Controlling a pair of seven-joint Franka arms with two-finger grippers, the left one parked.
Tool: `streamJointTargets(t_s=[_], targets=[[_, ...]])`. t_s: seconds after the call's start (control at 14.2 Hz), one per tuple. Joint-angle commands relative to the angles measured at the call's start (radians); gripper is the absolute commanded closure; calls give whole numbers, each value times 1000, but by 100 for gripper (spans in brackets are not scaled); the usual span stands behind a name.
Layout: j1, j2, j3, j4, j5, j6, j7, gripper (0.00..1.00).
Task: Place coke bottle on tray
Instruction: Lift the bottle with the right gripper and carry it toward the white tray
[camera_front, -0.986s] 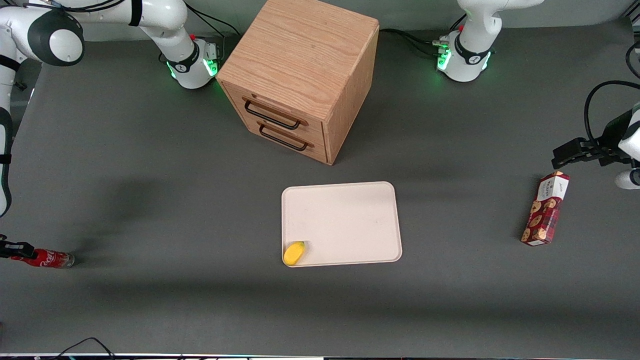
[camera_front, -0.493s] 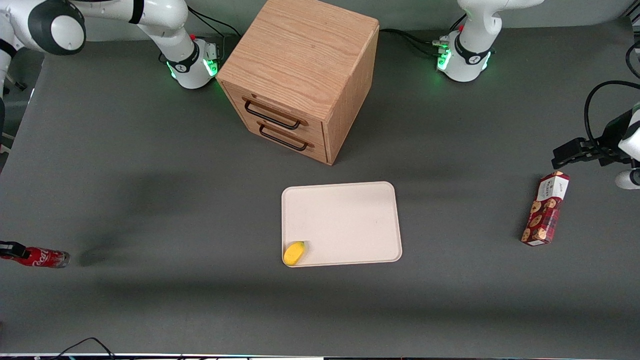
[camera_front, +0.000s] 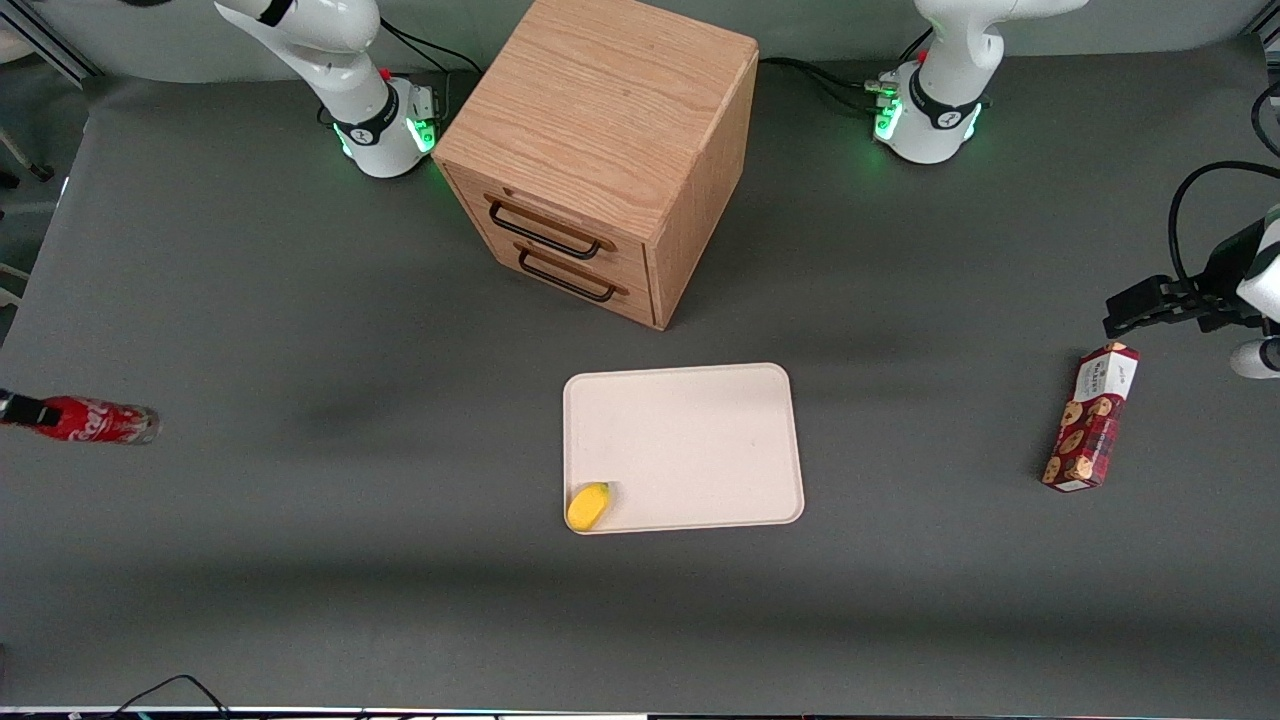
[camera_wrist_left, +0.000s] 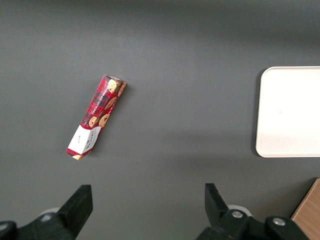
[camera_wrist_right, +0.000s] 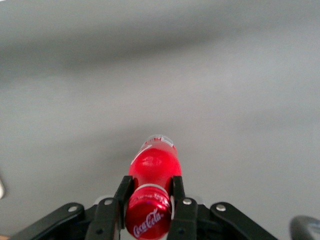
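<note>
At the tray's (camera_front: 684, 446) seven o'clock corner sits your yellow fruit (camera_front: 588, 505) — pincer (camera_wrist_right: 148, 205) clenched on the coke bottle (camera_wrist_right: 152, 172).

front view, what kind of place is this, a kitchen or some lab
Most likely a robot lab test bench, not a kitchen: arm bases bolted onto a grey mat, props like a wooden drawer cabinet and tray, and the gripper holding a coke bottle.

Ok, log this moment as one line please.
phase: carry | gripper: shut on coke bottle, at working arm's table end | tray: holds only yellow fruit | placement: not yet done
</note>
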Motion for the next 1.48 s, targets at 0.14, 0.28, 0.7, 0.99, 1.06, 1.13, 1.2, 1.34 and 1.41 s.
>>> streamJointTargets(t_s=[0.14, 0.28, 0.7, 0.99, 1.06, 1.13, 1.2, 1.34, 1.41], targets=[[190, -148, 76, -141, -3, -22, 426, 100], [269, -146, 113, -141, 2, -22, 569, 100], [529, -57, 114, -108, 49, 112, 893, 100], [602, 45, 113, -98, 49, 212, 976, 100], [607, 82, 113, -97, 49, 247, 984, 100], [607, 117, 113, -97, 49, 285, 982, 100], [607, 156, 113, -97, 49, 337, 985, 100], [628, 229, 113, -97, 49, 425, 1011, 100], [647, 266, 111, -97, 42, 491, 1060, 100]])
